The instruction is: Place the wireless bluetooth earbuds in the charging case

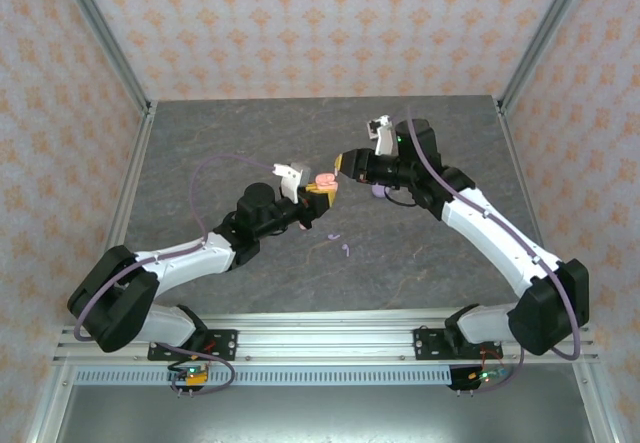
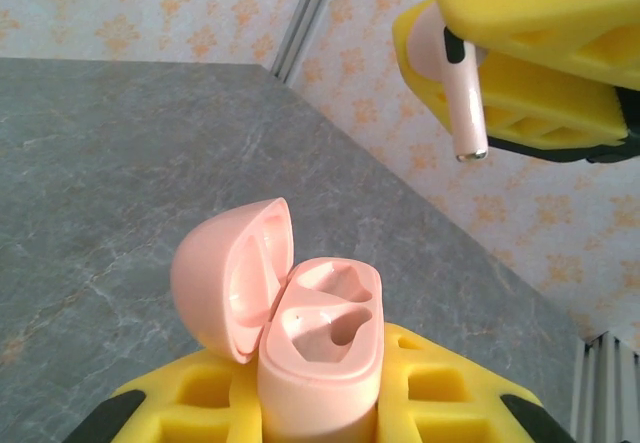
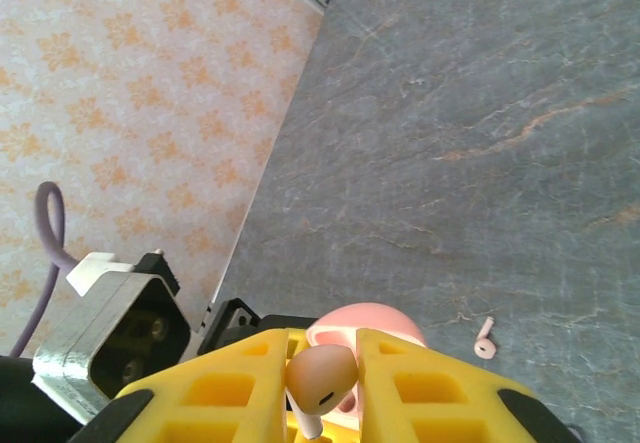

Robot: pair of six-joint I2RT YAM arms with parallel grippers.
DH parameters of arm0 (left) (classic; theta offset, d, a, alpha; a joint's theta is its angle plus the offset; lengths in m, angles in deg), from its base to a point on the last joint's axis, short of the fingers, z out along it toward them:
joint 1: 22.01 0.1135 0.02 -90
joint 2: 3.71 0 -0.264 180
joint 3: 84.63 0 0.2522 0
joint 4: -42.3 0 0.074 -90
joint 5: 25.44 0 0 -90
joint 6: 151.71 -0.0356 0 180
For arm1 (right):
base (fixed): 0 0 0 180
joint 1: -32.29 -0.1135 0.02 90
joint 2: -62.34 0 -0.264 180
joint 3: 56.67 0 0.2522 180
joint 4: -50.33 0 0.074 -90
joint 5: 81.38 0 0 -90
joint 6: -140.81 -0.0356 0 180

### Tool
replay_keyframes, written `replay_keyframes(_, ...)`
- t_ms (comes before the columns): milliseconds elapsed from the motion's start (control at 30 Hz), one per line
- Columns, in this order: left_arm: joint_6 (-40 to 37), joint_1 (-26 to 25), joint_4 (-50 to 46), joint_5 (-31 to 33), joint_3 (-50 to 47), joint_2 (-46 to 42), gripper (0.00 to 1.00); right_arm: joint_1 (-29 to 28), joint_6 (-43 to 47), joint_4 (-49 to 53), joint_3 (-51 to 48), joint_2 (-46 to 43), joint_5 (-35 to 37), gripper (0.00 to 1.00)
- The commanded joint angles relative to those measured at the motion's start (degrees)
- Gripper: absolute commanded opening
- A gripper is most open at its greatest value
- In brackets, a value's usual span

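left claw: left gripper [image 2: 318, 408] is clamping the base of the pink charging case [image 2: 322, 348] and holding it upright off the table [image 1: 220, 143]. The lid [image 2: 232, 281] is hanging open to one side.
right claw: right gripper [image 3: 322, 383] is pinching a pale pink earbud [image 2: 462, 93] by its head with the stem pointing down. The bud is sitting above and off to the side of the case, apart from it.
loose buds: a second pink earbud [image 3: 485, 336] is lying on the table, and two lilac earbuds [image 1: 340, 243] are lying near the middle.
risk, alignment: the stem is not lining up over the sockets [image 2: 335, 308], so a straight drop is likely hitting the rim.
risk, grip: the fingers are holding only the rounded head, so the bud may be twisting or popping out on contact.
risk, case: a downward push may be tipping the case in the fingers or knocking the lid shut.
risk, socket: the wrong-side socket is likely leaving the bud unseated.
hidden: the lower body of the case is sitting buried between the fingers.
unclear: which socket fits this bud, cannot tell. A lilac blob [image 1: 377, 191] is sitting half covered by the right arm, maybe another case.
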Motion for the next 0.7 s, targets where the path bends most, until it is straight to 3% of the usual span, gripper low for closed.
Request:
replay_keyframes(0, 2.1, -0.4, 4.2, -2.1, 2.6, 0.0, 0.04, -0.9, 1.1, -2.0, 2.4, -1.4, 0.7, 0.22)
replay_keyframes(400, 2.3, -0.6, 3.4, -4.8, 4.5, -1.7, 0.04, -3.1, 4.0, -1.8, 1.9, -4.7, 6.1, 0.22)
replay_keyframes(667, 2.9, -0.7, 3.3, -5.7, 5.1, -2.4, 0.04, -3.5, 4.6, -1.6, 1.6, -5.1, 6.0, 0.22)
